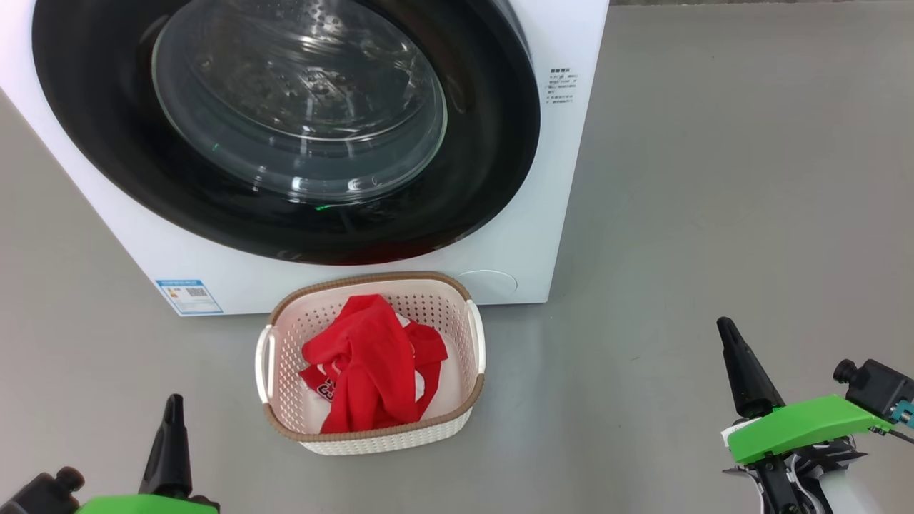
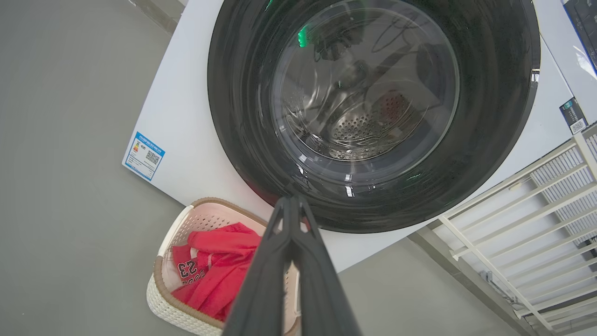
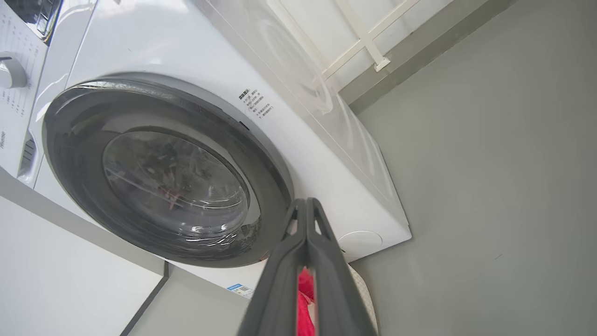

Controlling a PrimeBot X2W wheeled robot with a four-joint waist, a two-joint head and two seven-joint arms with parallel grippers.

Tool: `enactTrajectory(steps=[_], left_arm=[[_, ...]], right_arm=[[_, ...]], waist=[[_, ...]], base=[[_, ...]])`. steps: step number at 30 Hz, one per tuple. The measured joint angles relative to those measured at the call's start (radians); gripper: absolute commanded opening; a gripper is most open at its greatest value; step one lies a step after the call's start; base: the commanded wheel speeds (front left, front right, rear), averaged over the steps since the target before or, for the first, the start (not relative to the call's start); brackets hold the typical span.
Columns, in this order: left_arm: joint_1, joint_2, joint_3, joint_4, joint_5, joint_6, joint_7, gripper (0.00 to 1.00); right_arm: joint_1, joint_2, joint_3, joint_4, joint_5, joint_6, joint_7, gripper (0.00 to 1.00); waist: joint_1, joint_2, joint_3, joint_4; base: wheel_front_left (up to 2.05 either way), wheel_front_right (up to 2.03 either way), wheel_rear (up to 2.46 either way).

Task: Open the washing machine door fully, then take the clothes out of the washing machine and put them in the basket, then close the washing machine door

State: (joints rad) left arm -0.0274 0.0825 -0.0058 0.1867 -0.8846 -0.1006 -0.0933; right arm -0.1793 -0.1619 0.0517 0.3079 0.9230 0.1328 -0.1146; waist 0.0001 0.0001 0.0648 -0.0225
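The big white washing machine (image 1: 214,264) sits on the grey floor (image 1: 714,178). Its round black door (image 1: 107,143) is closed. The little basket (image 1: 371,275) sits just in front, with the red clothes (image 1: 371,364) inside. The left claw (image 1: 173,401) and right claw (image 1: 725,327) are pinched tight, holding nothing.

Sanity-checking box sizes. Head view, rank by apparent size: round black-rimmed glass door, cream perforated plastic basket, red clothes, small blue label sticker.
1. black-rimmed door
2. cream basket
3. red clothes, lying inside it
4. blue sticker

Grey floor (image 1: 714,178), washing machine (image 1: 528,235), basket (image 1: 371,435) just before it
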Motion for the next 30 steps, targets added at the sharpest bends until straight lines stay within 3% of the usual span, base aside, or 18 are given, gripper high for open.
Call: enactTrajectory(steps=[30], left_arm=[[-0.01,-0.019,0.034,0.031,-0.286,-0.002,0.08,0.0]], right_arm=[[0.028,0.038,-0.066,-0.012,0.269,-0.001,0.084,0.0]], waist=[[0.0,0.0,-0.024,0.009]], base=[[0.0,0.0,0.0]])
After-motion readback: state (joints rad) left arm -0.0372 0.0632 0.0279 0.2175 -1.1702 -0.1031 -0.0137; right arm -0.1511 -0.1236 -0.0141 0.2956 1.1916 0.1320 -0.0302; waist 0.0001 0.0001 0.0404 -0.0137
